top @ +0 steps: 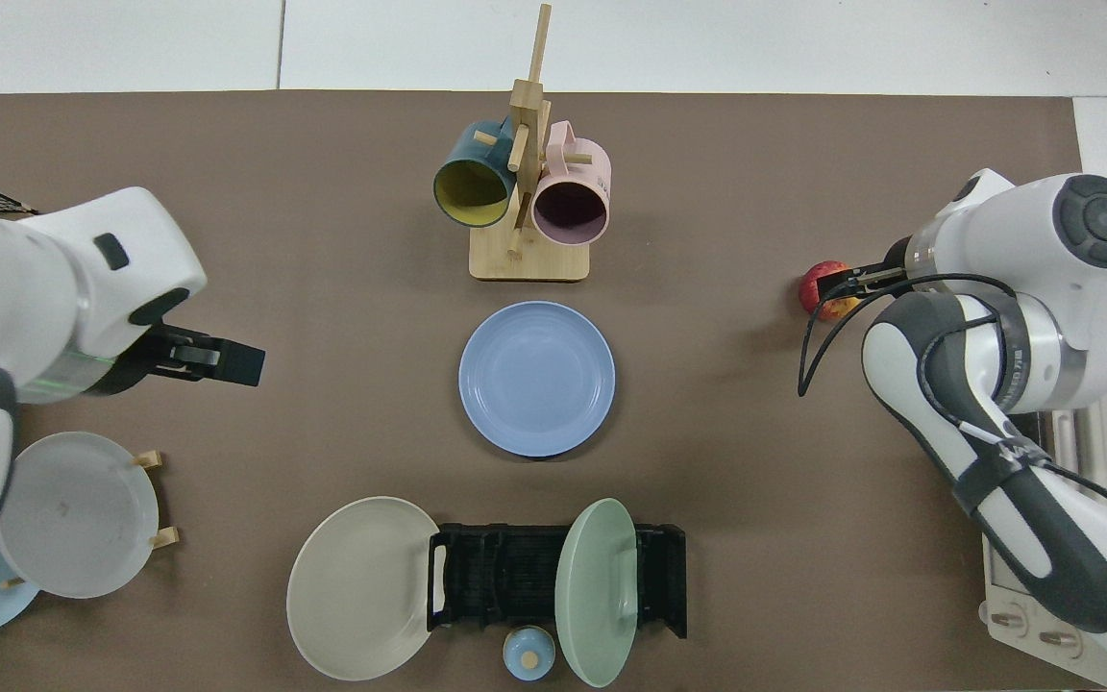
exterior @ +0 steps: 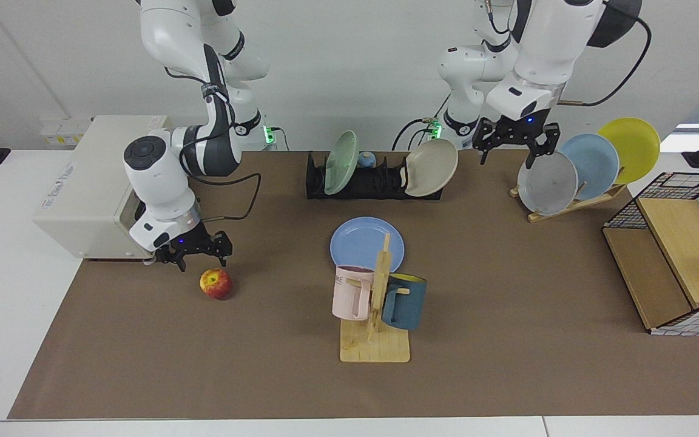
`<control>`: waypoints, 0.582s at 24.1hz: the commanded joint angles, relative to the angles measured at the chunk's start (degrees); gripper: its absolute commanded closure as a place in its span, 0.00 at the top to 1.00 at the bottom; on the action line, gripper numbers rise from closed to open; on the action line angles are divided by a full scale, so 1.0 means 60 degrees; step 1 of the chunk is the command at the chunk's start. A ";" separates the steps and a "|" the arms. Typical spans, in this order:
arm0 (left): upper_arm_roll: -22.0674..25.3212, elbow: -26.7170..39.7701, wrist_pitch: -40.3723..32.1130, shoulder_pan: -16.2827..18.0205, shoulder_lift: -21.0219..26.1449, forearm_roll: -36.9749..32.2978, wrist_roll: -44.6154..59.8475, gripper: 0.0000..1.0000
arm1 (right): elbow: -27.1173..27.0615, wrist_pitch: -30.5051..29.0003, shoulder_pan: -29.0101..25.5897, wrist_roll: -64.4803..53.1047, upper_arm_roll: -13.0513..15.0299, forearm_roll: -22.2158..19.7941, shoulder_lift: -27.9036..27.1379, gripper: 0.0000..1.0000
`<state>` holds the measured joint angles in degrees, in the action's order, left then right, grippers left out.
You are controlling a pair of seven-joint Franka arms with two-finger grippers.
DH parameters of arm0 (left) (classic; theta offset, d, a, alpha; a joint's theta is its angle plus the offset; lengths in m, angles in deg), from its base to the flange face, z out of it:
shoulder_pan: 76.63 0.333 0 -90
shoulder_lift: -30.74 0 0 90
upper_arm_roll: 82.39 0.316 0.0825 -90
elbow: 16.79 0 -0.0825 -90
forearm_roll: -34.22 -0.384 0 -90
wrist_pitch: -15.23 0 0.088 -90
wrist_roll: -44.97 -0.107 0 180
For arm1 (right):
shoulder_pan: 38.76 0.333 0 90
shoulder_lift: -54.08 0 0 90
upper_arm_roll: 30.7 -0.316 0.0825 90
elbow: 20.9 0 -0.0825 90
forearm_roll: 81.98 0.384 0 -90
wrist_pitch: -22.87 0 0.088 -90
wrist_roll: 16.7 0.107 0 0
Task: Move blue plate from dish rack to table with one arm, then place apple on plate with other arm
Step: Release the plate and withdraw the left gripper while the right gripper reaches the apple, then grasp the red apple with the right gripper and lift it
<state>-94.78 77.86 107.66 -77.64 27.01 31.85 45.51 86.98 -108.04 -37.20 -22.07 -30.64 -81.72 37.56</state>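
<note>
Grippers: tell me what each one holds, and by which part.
Nothing is held. The right gripper hovers open just above the apple; the left gripper waits open and raised, away from the blue plate.

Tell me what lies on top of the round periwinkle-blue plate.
Nothing lies on the round periwinkle-blue plate; the top view shows it bare. The mat beneath it is covered.

Only legible lettering: "ME" in dark print on the pale pink ceramic mug [exterior: 351, 292] hung on the wooden mug tree. Print on the cream toaster oven [exterior: 82, 194] too small to read.
</note>
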 commanded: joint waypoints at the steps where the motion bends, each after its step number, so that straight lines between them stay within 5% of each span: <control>1: 0.0292 -0.1462 -0.1004 -0.0007 0.0680 -0.0190 -0.0208 1.00 | -0.0108 -0.0492 -0.0040 -0.0336 0.0004 0.0000 -0.0499 1.00; 14: 0.0292 -0.1230 -0.1342 0.0388 0.0329 -0.0102 -0.0223 1.00 | -0.0108 -0.1355 0.0077 -0.0351 0.0004 0.0000 -0.1202 1.00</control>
<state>-92.31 71.54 101.01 -76.68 28.90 31.61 44.74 86.91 -113.57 -36.85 -22.09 -30.65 -81.72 32.08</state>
